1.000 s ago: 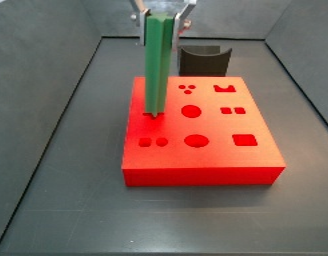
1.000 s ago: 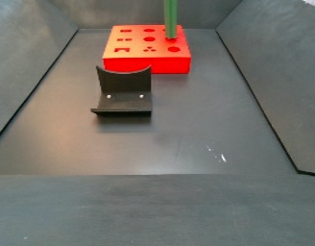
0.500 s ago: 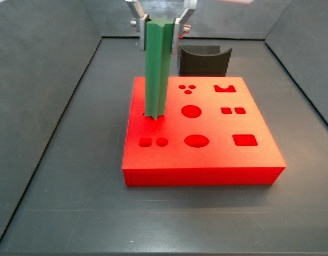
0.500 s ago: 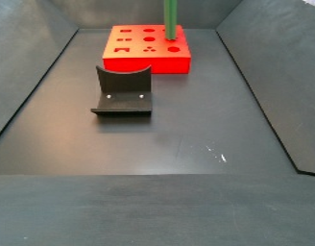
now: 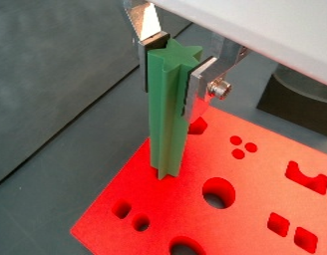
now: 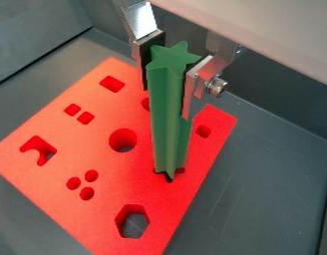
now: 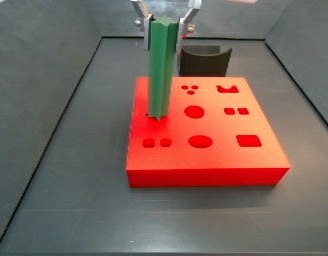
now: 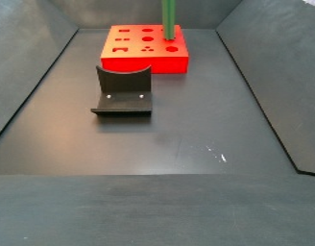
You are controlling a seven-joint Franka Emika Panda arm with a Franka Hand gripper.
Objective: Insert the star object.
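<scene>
Dark grey desk [image 7: 60, 190] underneath everything, walled on the sides, seen in both side views [image 8: 186, 144]. Red block [image 7: 207, 140] with shaped holes lying flat on it, toward 12 o'clock in a side view [image 8: 147, 53], with round, square, hexagonal and notched cut-outs across its top in both wrist views [image 5: 246, 214] [image 6: 87, 149]. Dark fixture [image 8: 122, 91] standing on the desk apart from the block, at about 7 o'clock of it in that side view; behind the block at about 1 o'clock in a side view [image 7: 204, 58]. Green star object [image 7: 159, 68] held upright, its lower end meeting the block's top near the edge at 9 o'clock of the block's middle, at a small hole there [image 6: 167, 120]; whether the tip has gone into the hole cannot be told. Star-shaped top face plain in a wrist view [image 5: 171, 58]; only the lower stretch visible in a side view [image 8: 169, 19]. Gripper [image 7: 164, 12] directly above the block, at 12 o'clock of the bar, closed onto the bar's upper end, silver fingers [image 6: 136, 22] pressing it from both sides [image 5: 149, 25].
</scene>
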